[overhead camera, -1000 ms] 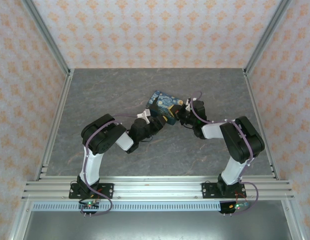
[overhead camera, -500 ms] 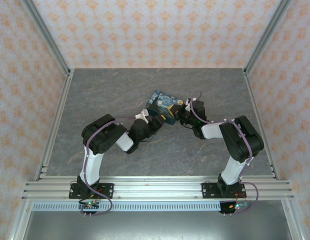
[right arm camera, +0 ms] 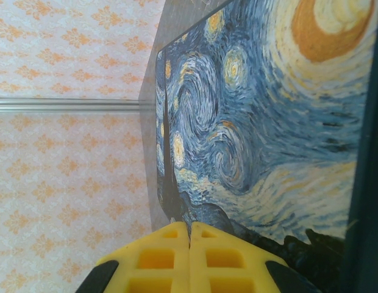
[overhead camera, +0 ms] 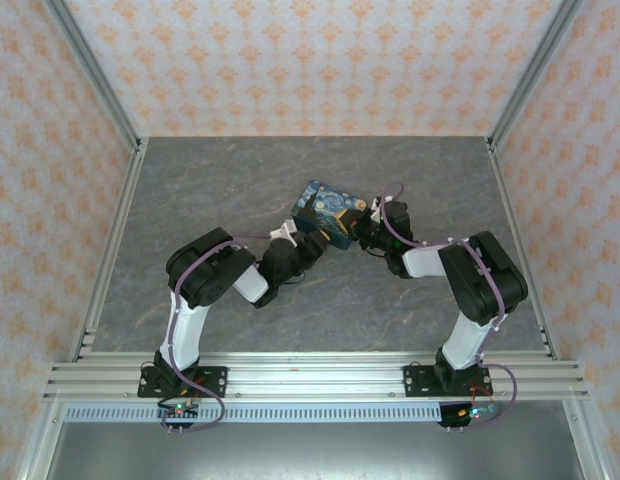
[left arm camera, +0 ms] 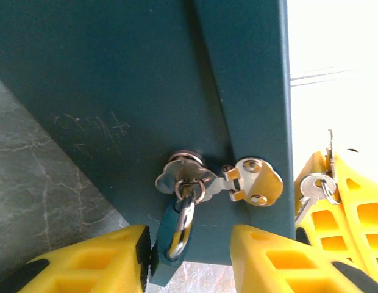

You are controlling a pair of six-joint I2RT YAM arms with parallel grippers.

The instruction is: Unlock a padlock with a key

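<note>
The painted box (overhead camera: 328,210) stood just beyond both jaws. Our left jaws (left arm camera: 188,253) sat apart around the padlock (left arm camera: 167,235). Our right jaws (right arm camera: 189,235) were pressed together, holding the key (left arm camera: 310,185). We judged that the ungripped padlock could swing, so the key might miss.

The table (overhead camera: 200,190) has a flat grey top with pale marble veining. It fills the middle of the top view, with aluminium rails (overhead camera: 108,250) along its left and right sides and a wider rail frame (overhead camera: 320,375) across the bottom. A padlocked box (overhead camera: 328,208) printed with a swirling blue-and-yellow night sky stands on it, just above the frame's centre.
</note>
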